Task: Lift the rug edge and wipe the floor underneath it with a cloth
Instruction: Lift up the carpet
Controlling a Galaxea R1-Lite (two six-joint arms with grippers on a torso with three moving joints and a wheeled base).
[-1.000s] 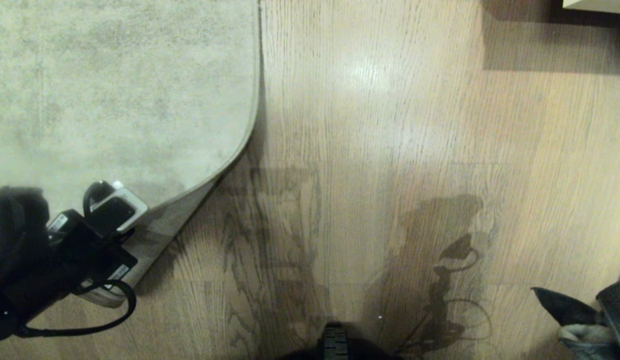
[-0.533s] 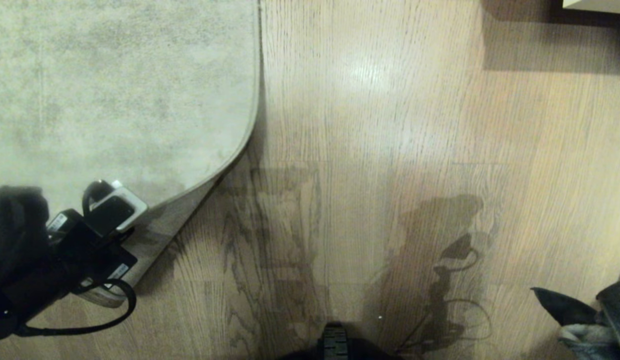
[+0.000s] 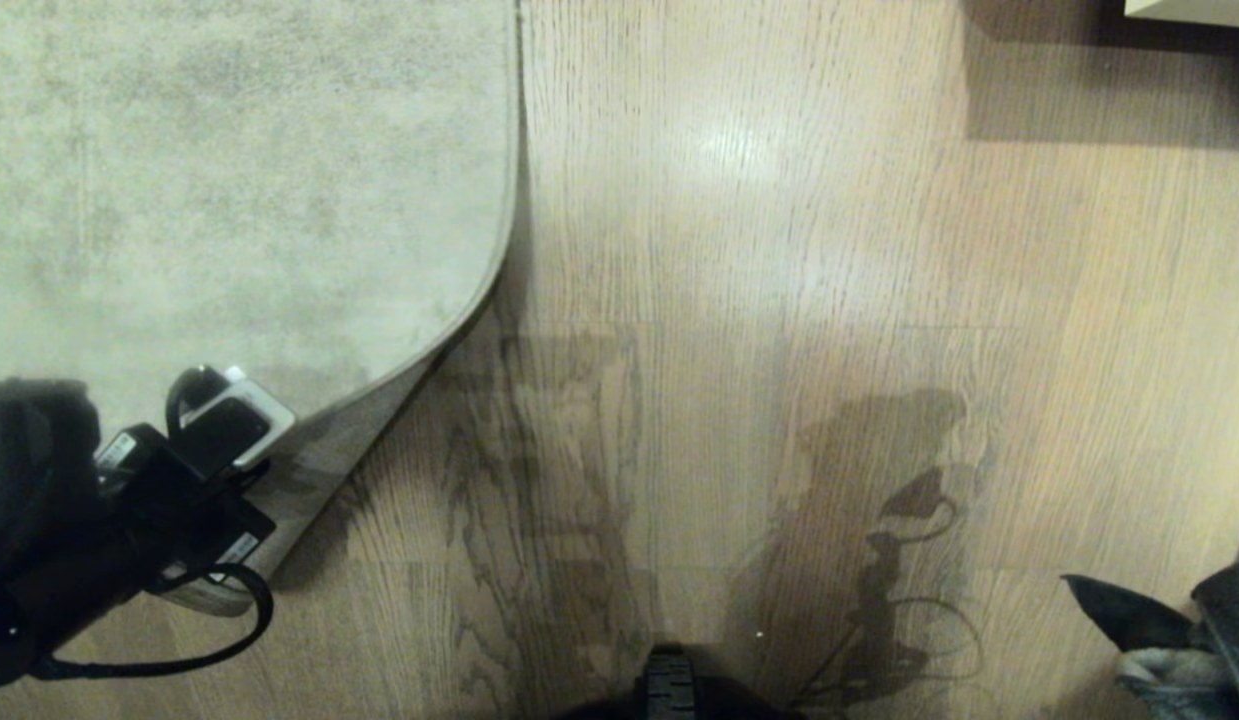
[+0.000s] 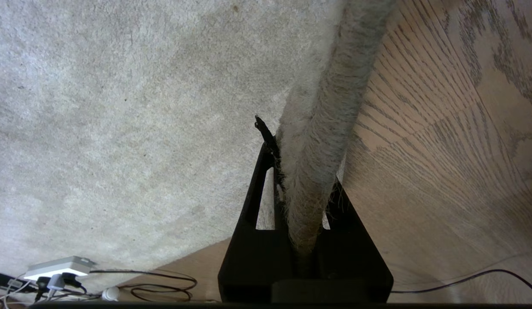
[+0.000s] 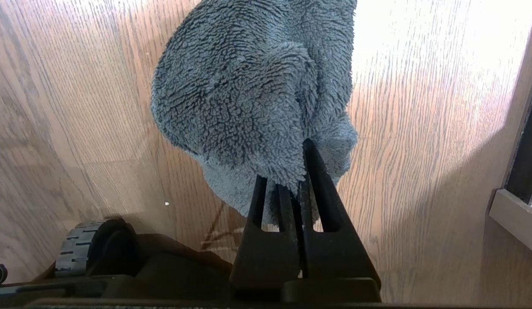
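The pale grey-beige rug (image 3: 229, 200) covers the upper left of the head view. Its corner is lifted off the wood floor (image 3: 779, 300), showing a darker strip of underside (image 3: 349, 450). My left gripper (image 3: 214, 560) at the lower left is shut on the rug edge (image 4: 321, 128), which runs up between its black fingers (image 4: 266, 171). Out at the lower right, my right gripper (image 5: 291, 171) is shut on the fuzzy grey-blue cloth (image 5: 248, 86), which hangs bunched above the floor (image 5: 420, 128). The cloth (image 3: 1164, 668) shows at the head view's lower right edge.
A white power strip with cables (image 4: 59, 266) lies on the floor beyond the rug's other side. My base wheel (image 5: 83, 253) sits near the cloth. Pale furniture (image 3: 1189, 10) casts a shadow at the far right, and a light frame (image 5: 515, 214) stands by my right arm.
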